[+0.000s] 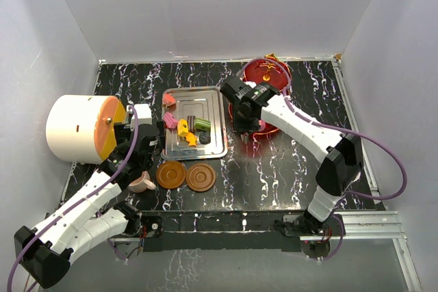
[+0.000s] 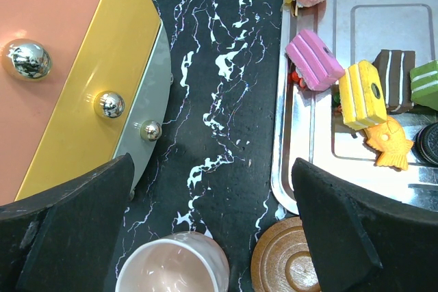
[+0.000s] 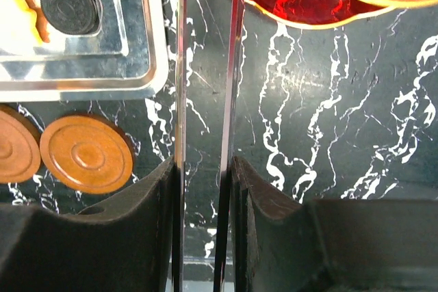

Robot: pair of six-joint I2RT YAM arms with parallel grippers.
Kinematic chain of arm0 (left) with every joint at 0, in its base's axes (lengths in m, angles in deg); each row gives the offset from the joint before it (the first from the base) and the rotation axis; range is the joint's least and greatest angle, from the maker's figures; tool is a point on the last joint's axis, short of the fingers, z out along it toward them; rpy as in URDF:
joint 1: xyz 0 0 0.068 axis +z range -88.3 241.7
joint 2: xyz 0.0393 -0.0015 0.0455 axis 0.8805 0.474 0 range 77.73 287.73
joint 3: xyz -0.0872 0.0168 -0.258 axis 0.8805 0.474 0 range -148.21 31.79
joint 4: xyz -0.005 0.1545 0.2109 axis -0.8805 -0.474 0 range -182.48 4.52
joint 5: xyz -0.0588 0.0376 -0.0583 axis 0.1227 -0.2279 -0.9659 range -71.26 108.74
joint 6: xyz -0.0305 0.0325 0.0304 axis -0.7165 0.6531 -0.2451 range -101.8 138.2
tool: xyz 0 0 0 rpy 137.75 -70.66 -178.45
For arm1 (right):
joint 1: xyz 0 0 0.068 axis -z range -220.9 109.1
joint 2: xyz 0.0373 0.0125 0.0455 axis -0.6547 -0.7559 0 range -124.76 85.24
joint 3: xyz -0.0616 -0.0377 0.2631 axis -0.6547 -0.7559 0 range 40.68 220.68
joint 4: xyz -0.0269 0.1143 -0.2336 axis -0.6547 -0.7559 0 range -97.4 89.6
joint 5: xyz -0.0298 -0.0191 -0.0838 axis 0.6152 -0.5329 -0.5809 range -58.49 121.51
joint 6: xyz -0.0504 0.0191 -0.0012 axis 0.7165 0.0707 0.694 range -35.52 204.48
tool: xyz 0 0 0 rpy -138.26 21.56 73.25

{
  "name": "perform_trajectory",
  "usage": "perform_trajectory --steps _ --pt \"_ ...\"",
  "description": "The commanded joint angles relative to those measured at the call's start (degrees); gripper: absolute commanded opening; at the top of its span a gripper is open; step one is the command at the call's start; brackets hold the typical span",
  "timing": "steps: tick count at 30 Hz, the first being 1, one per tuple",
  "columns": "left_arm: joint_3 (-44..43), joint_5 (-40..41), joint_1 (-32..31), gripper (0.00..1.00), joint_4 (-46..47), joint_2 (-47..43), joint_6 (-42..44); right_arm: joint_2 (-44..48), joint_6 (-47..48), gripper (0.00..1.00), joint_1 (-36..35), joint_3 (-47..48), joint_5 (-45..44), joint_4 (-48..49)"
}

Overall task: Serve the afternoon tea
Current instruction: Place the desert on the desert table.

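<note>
**While my right tool pinches the tongs, the sweets lie on the tray**

Since everything here sits around the steel tray [image 2: 287, 169], I place things by it. On it lie the sweets [image 1: 186, 128]: a pink block [image 2: 313, 59], a yellow block [image 2: 363, 94], a brown striped slab [image 2: 393, 80], an orange fish [image 2: 390, 145] and a black disc [image 3: 68, 6]. They look small, light and stiff, with smooth sides. I judge they will squirt out of polished metal if squeezed on a corner. Flat opposite faces are the place to pinch, and the fish across its thick middle. The disc lies low and may need a blade worked under its edge.

My right gripper [image 3: 203, 169], just right of the tray, is clamped on the tongs [image 3: 180, 100], two thin mirror-bright blades running out between my fingers. Their tips are out of my wrist view, so I cannot tell whether they carry anything.

Right of the tray and further back stands the red two-tier stand [image 1: 256, 76]. It looks see-through, brittle and tall on a thin stem, so I guess it tips easily. Sweets should be set down on it, not dropped.

My left gripper [image 2: 212, 169] hangs wide apart and empty left of the tray, above the pink cup [image 2: 171, 264] off the tray's near-left corner. That cup looks rigid and glossy; its rim wall, one finger inside, seems the surest hold. A brown saucer [image 1: 171, 174] and a second saucer [image 1: 200, 178] lie side by side just off the tray's near edge.
</note>
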Motion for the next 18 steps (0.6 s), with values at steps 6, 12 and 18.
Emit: perform_trajectory --steps 6,12,18 --pt "-0.1 0.6 0.2 0.99 0.2 -0.7 0.4 -2.5 -2.1 0.29 0.1 2.3 -8.5 4.8" --pt "-0.1 0.5 0.2 0.99 0.5 -0.4 0.6 -5.0 -1.4 0.29 0.1 2.0 -10.1 3.4" --pt "0.0 0.2 0.2 0.99 0.6 -0.2 0.6 -5.1 0.1 0.34 0.2 -0.9 -10.5 5.3"
